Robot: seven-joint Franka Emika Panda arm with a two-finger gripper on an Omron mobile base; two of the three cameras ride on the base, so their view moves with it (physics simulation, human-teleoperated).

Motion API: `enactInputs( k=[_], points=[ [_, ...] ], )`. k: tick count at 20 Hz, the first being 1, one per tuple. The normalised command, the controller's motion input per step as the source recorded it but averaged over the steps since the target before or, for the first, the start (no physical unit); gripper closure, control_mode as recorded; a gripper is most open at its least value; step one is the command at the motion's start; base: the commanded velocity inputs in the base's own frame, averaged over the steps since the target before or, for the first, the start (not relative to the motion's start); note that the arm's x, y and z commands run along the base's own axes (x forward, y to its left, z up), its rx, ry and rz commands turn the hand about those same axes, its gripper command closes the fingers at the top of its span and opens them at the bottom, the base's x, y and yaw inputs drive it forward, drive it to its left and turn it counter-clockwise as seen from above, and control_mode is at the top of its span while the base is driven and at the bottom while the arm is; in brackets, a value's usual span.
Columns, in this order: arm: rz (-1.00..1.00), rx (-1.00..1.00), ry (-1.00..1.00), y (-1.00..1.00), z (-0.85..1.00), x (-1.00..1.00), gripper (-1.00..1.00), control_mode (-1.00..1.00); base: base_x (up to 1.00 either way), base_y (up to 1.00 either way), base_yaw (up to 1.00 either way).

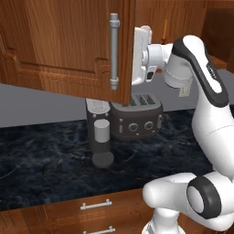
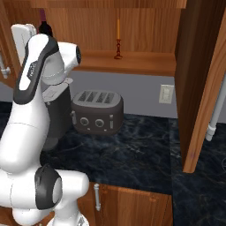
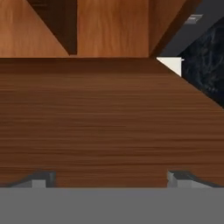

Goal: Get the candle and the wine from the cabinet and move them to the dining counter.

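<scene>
Orange: one candle (image 2: pixel 118 39)

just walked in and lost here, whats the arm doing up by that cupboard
The white arm has raised its tool to the open cabinet above the black countertop. Its fingers are spread wide with nothing between them, facing the inside of the open cabinet door. The candle stands untouched on the wooden shelf, and the wine is just visible behind the arm. Nothing has been picked up yet; the toaster sits below.

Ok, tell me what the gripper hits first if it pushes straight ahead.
Probably the cabinet's wooden door: the open gripper faces that wood, nothing between. Depth is unclear.
</scene>
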Motion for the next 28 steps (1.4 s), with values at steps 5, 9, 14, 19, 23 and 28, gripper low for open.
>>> enactInputs(
  k=[5,9,14,19,23,28],
  points=[
    [0.12,0.00,0.00,0.40,-0.02,-0.64,-1.00,-1.00,0.00,0.00,0.00],
    [0.02,-0.02,0.00,0.54,-0.01,-0.53,-1.00,-1.00,0.00,0.00,0.00],
    [0.00,-0.14,0.00,0.62,0.00,-0.46,-1.00,-1.00,0.00,0.00,0.00],
    [0.00,-0.15,-0.06,0.75,-0.02,-0.44,-1.00,-1.00,0.00,0.00,0.00],
    [0.00,-0.11,-0.03,0.79,-0.04,-0.32,-1.00,-1.00,0.00,0.00,0.00],
    [0.00,0.00,0.00,0.79,-0.02,-0.18,-1.00,-1.00,0.00,0.00,0.00]
  ],
)
